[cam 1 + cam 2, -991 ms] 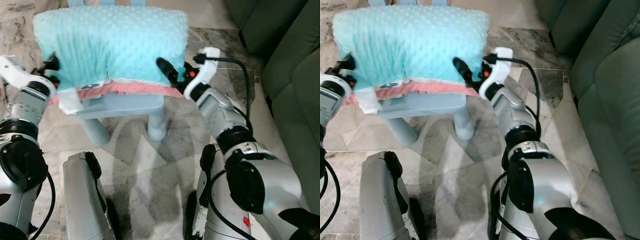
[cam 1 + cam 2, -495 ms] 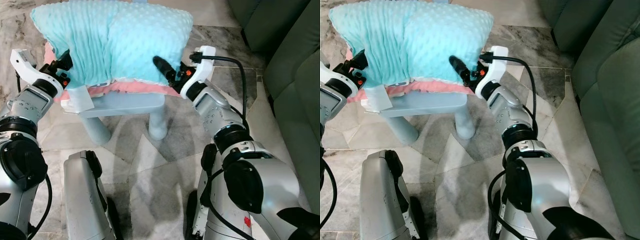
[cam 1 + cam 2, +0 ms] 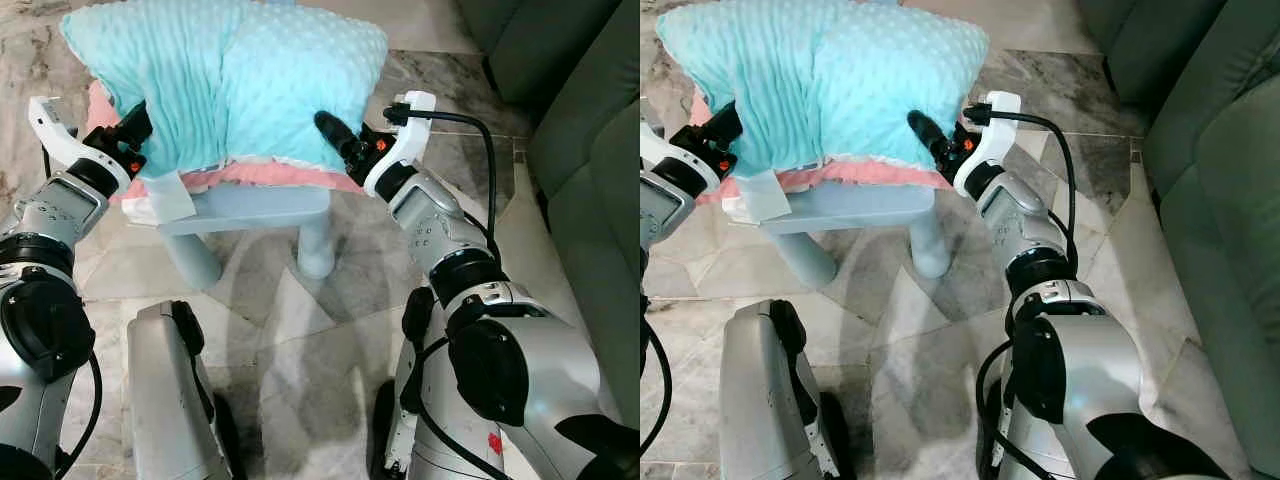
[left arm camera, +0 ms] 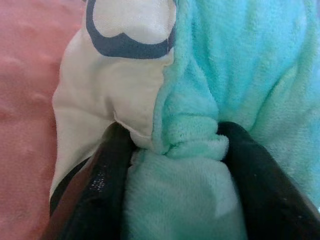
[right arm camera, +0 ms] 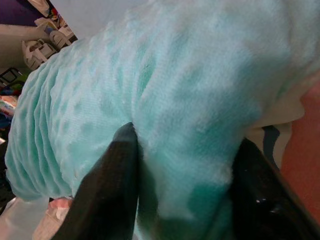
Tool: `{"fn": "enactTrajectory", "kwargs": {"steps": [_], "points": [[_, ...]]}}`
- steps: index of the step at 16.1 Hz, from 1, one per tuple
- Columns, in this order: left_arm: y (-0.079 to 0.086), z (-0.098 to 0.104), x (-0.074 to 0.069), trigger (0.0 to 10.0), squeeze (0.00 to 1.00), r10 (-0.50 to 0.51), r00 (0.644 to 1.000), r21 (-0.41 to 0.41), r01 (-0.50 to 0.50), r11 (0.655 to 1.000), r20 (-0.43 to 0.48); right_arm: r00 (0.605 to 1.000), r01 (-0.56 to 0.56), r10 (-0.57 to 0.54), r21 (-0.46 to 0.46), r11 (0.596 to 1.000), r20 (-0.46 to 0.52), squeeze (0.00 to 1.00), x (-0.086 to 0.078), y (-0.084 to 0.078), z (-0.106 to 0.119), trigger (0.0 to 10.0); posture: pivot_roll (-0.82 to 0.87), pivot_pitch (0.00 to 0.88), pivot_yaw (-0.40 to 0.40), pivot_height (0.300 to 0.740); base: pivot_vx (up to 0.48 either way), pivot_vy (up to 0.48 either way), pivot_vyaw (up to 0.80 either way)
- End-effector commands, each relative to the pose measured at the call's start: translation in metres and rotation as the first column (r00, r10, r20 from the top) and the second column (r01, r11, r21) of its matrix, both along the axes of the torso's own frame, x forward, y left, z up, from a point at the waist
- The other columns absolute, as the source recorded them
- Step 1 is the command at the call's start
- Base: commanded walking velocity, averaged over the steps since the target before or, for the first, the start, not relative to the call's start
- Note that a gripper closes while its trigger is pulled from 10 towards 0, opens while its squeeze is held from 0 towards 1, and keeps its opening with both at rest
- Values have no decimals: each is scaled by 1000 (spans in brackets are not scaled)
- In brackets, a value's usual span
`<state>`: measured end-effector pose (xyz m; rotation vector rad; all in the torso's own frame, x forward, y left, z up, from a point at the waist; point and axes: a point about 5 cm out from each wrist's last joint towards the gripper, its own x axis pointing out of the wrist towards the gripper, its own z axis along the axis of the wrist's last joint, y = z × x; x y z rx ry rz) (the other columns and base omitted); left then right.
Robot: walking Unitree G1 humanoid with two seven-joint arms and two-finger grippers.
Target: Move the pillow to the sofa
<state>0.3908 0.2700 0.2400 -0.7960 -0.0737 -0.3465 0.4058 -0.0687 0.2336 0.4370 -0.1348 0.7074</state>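
The turquoise pillow (image 3: pixel 225 85) lies across a pale blue stool (image 3: pixel 250 215) in the upper left of the frame, pink fabric beneath it showing along its lower edge. The left end effector (image 4: pixel 170 150) pinches a fold of the pillow's fabric at its left end. The right end effector (image 5: pixel 185 160) clamps the plush at the right end. A green sofa (image 3: pixel 580 130) occupies the right edge.

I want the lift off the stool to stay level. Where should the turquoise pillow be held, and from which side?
By its two short ends, one gripper from each side. The pillow is wide and soft, so one central pinch would let it sag. The left gripper and right gripper each already have plush bunched between their fingers.
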Motion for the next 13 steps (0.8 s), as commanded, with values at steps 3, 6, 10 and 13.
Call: {"fn": "enactTrajectory", "kwargs": {"steps": [3,6,10,13], "points": [[-2,-8,-2,0,0,-40,999,26,40,999,-20,999,-33,33,-8,999,-24,0,-3,5,-10,0,-91,370,-21,390,0,0,0],[-2,-12,-3,0,0,-49,999,32,50,998,-24,999,-32,32,-15,999,-26,0,-4,4,-13,0,-92,374,-23,390,0,0,0],[-3,-13,-3,0,0,-37,999,52,37,998,-10,999,-33,32,-18,999,-20,0,-4,3,-13,0,-94,376,-25,390,0,0,0],[0,-6,0,0,0,52,998,133,-56,990,30,999,-21,22,-49,999,31,0,-4,2,-9,0,-89,344,-27,390,0,0,0]]}}
